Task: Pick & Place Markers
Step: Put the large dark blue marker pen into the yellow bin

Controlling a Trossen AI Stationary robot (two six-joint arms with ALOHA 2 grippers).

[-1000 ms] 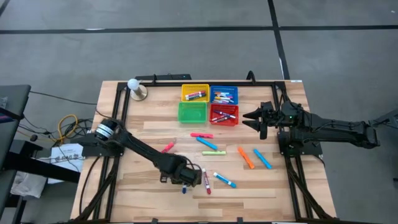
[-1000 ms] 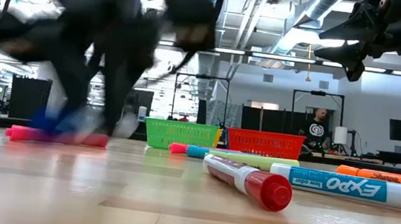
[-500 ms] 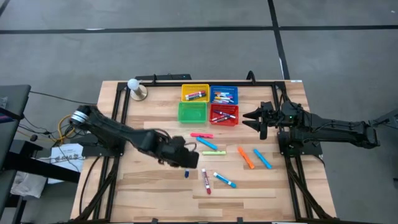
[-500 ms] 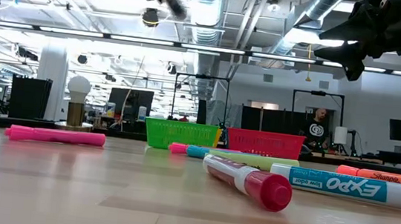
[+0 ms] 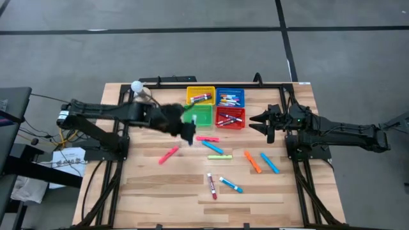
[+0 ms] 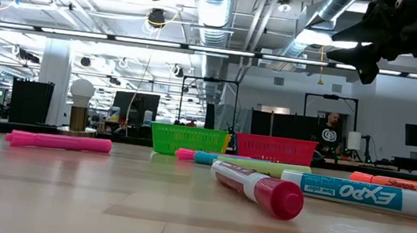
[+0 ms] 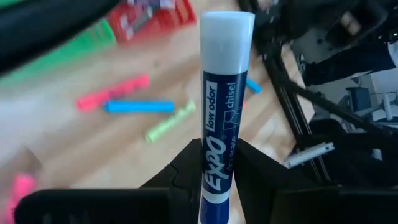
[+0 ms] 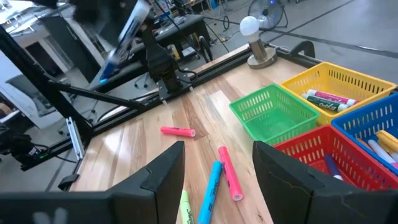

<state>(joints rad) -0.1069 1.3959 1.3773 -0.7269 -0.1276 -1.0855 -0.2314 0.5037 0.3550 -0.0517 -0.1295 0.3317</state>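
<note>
My left gripper (image 5: 188, 130) hangs high over the table, just in front of the green basket (image 5: 198, 115), shut on a blue-and-white Expo marker (image 7: 221, 112). In the right wrist view that marker (image 8: 124, 34) shows blurred in the air. My right gripper (image 5: 263, 121) waits open above the table, to the right of the red basket (image 5: 230, 118). Loose markers lie flat on the wood: a pink one (image 5: 169, 154), another pink one (image 5: 207, 138), a blue one (image 5: 213, 147), a green one (image 5: 219, 156), an orange one (image 5: 252, 161) and a red one (image 5: 211, 185). My left gripper pinches the marker's barrel near its blue end (image 7: 214, 177) between its two fingers (image 7: 186, 168), one on each side. The white end (image 7: 227, 25) sticks out well beyond the fingertips. The marker is lifted clear of the table.
The yellow basket (image 5: 200, 96) and blue basket (image 5: 230, 97) stand behind the green and red ones and hold markers. A lamp bulb on a round base (image 5: 139, 91) stands at the far left. More markers (image 5: 230, 185) (image 5: 270, 163) lie toward the near and right side.
My left gripper has risen from the near middle of the table and swung toward the far edge, up to the green basket, rolling its wrist as it went. The blue marker has gone with it, lifted clear. My right gripper has kept still.
</note>
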